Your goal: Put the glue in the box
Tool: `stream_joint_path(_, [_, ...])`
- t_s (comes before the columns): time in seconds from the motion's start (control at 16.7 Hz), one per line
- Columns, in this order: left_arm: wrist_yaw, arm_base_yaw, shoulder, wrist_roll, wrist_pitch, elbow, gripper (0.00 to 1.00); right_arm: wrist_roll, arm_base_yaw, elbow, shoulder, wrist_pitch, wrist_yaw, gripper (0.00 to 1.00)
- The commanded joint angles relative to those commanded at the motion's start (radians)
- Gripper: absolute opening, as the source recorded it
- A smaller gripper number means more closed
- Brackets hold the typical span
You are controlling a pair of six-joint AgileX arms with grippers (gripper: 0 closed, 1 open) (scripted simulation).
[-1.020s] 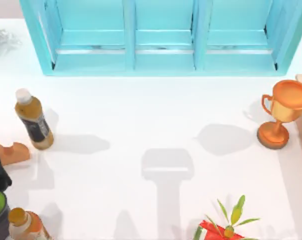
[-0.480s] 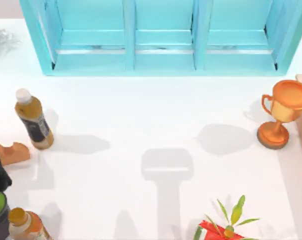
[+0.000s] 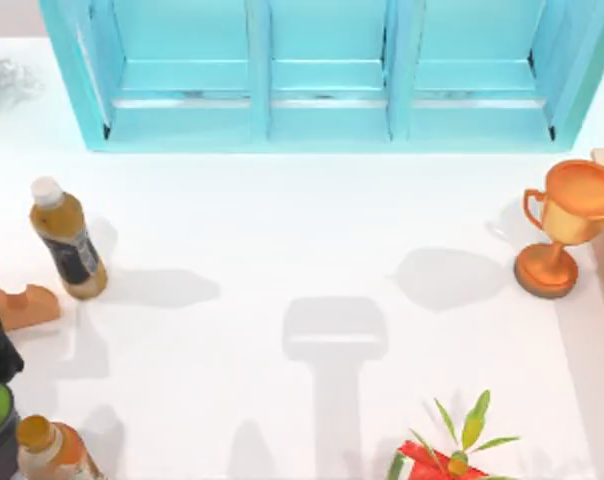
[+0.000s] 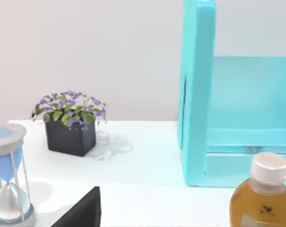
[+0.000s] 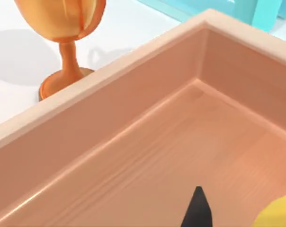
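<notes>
My right tool hangs over the wooden box (image 5: 147, 142); I cannot tell its grip. The glue (image 5: 278, 213), a yellow sliver at lower right, looks light and slippery: best held around its body.

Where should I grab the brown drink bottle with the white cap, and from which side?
Probably grip the brown drink bottle around its labelled body, coming in level from the side. It stands upright and round at the left of the table, with bare surface beside it; the white cap is a narrower hold for fingers.
</notes>
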Motion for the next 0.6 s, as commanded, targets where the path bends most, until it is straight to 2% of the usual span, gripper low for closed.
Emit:
stream_joint_path(0.36, [0.000,0.000,0.000,0.000,0.000,0.000,1.00,0.202,0.072,-0.088,-0.006,0.258,-0.003,0.00])
stream_joint_path(0.6, [0.000,0.000,0.000,0.000,0.000,0.000,1.00,0.237,0.084,-0.103,-0.006,0.304,-0.003,0.00])
